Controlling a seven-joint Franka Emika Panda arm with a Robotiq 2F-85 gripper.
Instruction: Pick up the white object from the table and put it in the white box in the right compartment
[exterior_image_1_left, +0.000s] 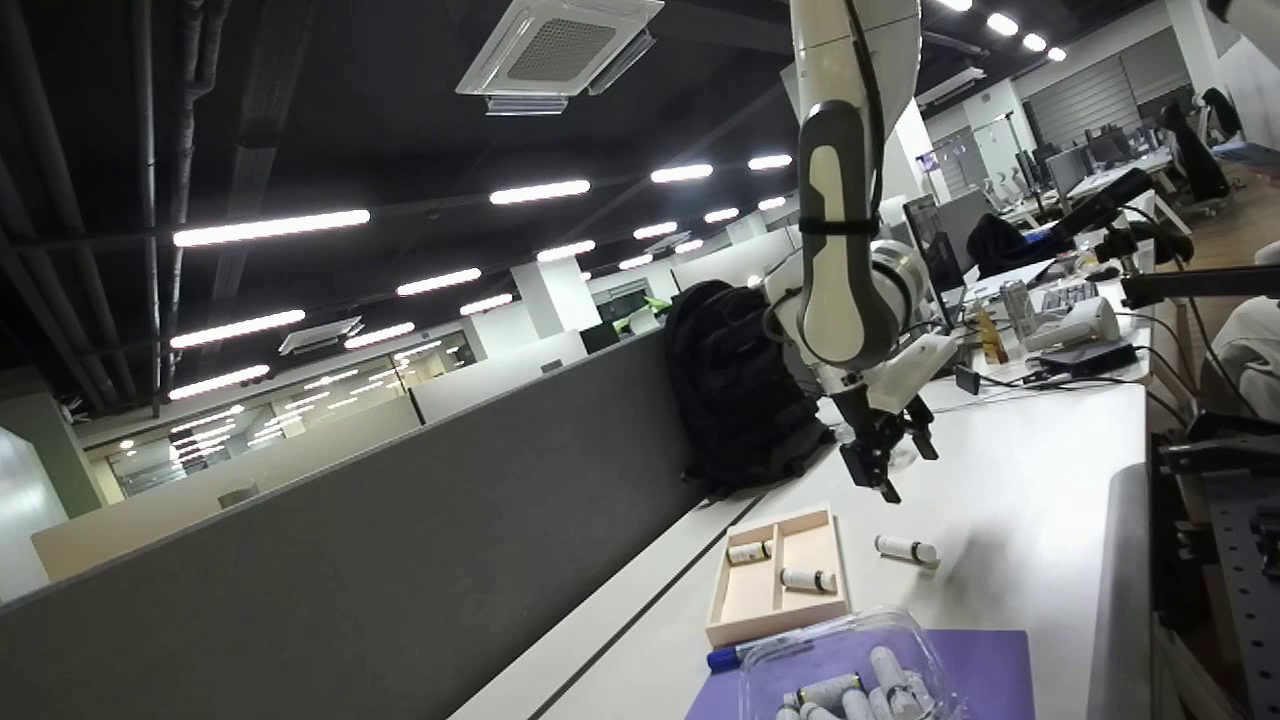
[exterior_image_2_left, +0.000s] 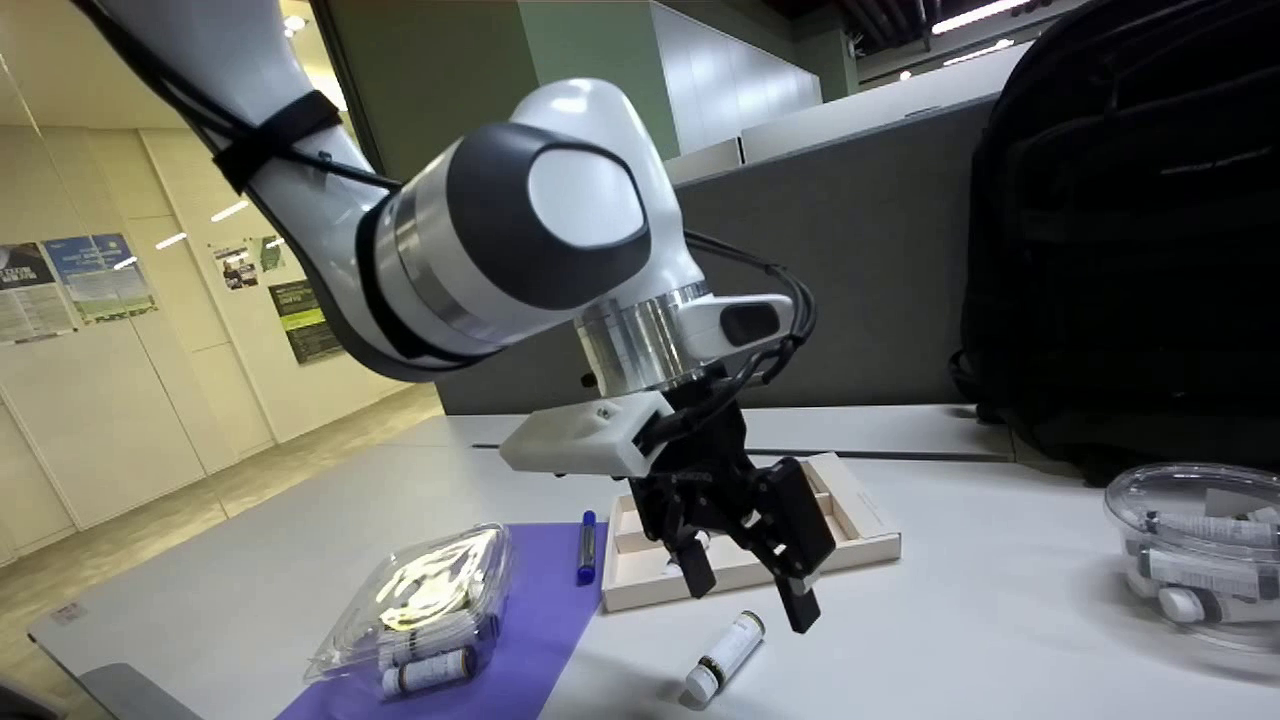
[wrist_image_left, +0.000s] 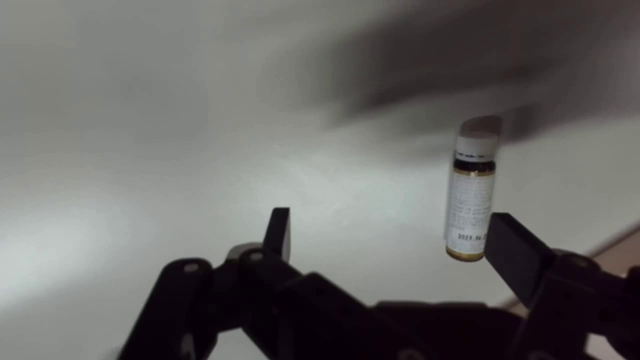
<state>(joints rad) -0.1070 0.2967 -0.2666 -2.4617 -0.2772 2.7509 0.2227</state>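
The white object is a small white-labelled bottle with a white cap. It lies on the table in both exterior views (exterior_image_1_left: 905, 548) (exterior_image_2_left: 727, 655) and shows in the wrist view (wrist_image_left: 470, 205). The white box is a shallow tan tray with a divider, seen in both exterior views (exterior_image_1_left: 748, 592) (exterior_image_2_left: 860, 553); similar bottles lie in it. My gripper (exterior_image_1_left: 906, 470) is open and empty above the table. In an exterior view it hangs above the bottle and partly hides the box (exterior_image_2_left: 752, 600). In the wrist view (wrist_image_left: 390, 235) the bottle appears between the fingers, close to the right one.
A clear plastic container (exterior_image_2_left: 440, 560) with several bottles stands on a purple sheet (exterior_image_1_left: 985, 665). A blue marker (exterior_image_2_left: 587, 548) lies beside the box. A round clear tub (exterior_image_2_left: 1130, 500) holds more bottles. A black backpack (exterior_image_1_left: 740, 390) leans against the grey partition (exterior_image_1_left: 350, 590).
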